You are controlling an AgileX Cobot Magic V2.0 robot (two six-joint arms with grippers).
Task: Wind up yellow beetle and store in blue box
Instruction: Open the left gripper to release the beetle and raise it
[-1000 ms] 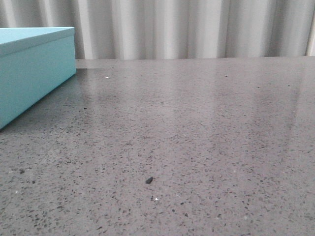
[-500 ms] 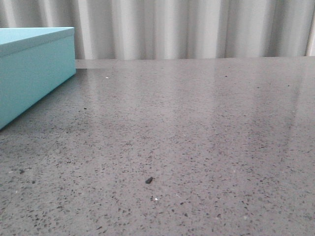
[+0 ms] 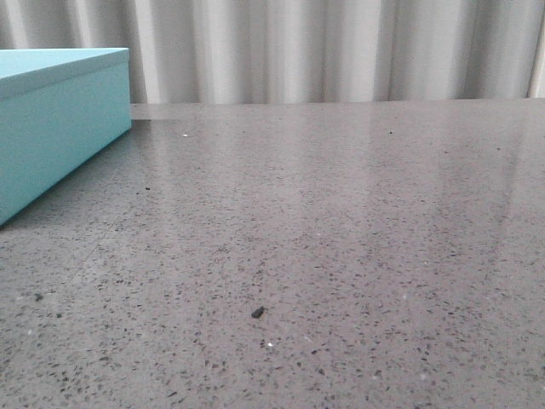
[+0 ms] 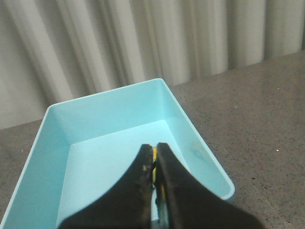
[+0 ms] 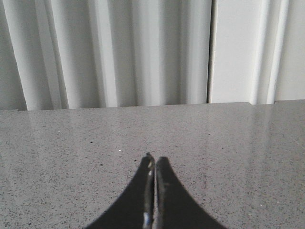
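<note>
The blue box (image 3: pixel 53 128) stands at the table's far left in the front view. In the left wrist view it is open, and its inside wall (image 4: pixel 109 112) and floor show. My left gripper (image 4: pixel 155 147) hangs over the box's inside, shut and empty. Only a thin yellow sliver of the beetle shows behind the dark fingers. My right gripper (image 5: pixel 155 160) is shut and empty above bare table. Neither gripper shows in the front view.
The grey speckled table (image 3: pixel 341 239) runs back to a white pleated curtain (image 3: pixel 324 51). A small dark crumb (image 3: pixel 257 313) lies near the front. The box's near right corner (image 4: pixel 228 188) sits by bare table.
</note>
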